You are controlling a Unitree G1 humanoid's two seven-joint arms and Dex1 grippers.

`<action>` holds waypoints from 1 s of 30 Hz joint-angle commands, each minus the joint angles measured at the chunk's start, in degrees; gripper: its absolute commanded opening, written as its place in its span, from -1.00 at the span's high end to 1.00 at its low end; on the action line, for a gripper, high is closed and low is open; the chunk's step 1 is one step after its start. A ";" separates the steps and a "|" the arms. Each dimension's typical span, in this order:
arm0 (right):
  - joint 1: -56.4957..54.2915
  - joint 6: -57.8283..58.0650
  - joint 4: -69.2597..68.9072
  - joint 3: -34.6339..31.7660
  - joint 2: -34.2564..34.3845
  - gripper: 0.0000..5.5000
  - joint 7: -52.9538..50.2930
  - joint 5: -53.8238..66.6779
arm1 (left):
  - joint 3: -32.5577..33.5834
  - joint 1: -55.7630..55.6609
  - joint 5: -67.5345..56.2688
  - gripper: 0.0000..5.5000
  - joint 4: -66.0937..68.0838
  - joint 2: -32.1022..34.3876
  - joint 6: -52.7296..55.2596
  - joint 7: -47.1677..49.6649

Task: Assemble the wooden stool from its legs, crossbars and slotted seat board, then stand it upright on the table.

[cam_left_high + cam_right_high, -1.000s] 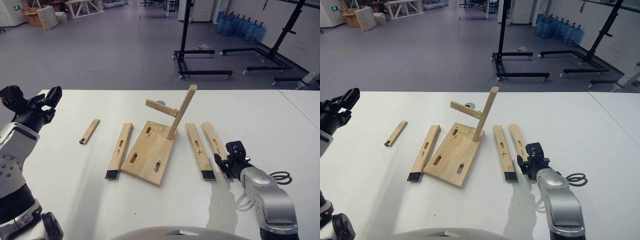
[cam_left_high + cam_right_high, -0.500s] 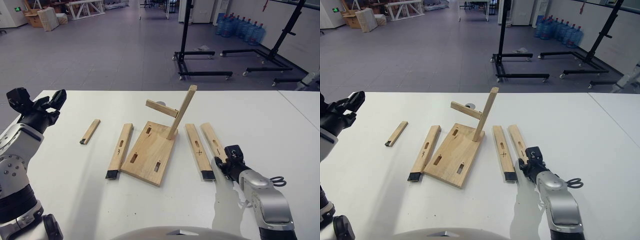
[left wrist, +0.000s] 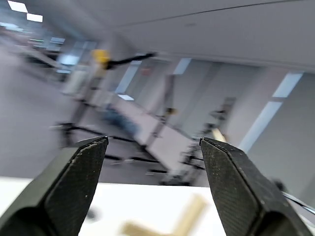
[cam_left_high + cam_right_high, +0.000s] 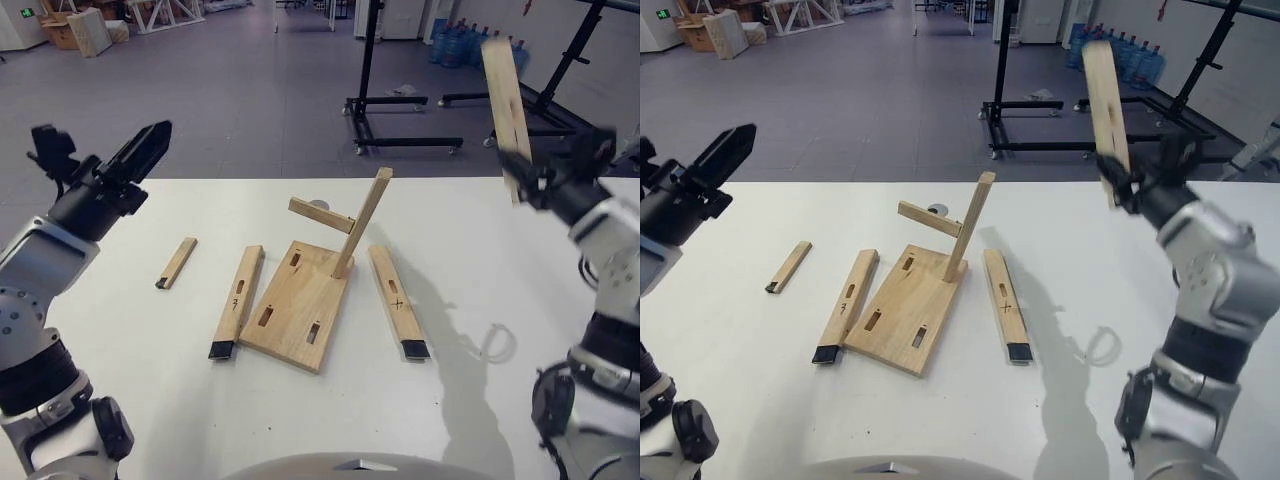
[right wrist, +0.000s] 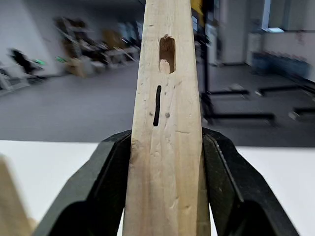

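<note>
The right pincer clamps a leg upright above the worktop; the left pincer is spread wide.

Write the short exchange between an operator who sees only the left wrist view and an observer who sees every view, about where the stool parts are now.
Operator: My left gripper is open. What about the right?
Observer: The right gripper is shut on a raised leg, held high, roughly upright.
Operator: Anything assembled?
Observer: A standing leg sits tilted in the seat board, a crossbar jutting from it.
Operator: Loose pieces?
Observer: Flat on the table: a left leg and right leg flanking the board, a short bar farther left.
</note>
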 commanded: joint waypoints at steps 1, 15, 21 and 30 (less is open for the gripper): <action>-7.75 8.95 -5.95 8.39 4.11 0.26 8.69 17.00 | -9.23 -5.74 -4.54 -0.24 -1.60 -3.14 0.63 -4.24; -0.39 8.26 -5.06 15.06 9.66 0.26 8.57 27.26 | -15.46 -10.14 -9.41 -0.24 4.67 -4.52 -1.64 -2.14; -1.00 7.60 -4.31 15.32 10.39 0.27 6.40 31.48 | -17.02 -10.35 -9.33 -0.32 5.57 -4.95 -1.72 -0.76; -1.85 5.42 -1.42 16.86 9.50 0.27 6.50 31.14 | -16.91 -11.23 -15.16 -0.77 6.50 -4.84 -2.00 -0.39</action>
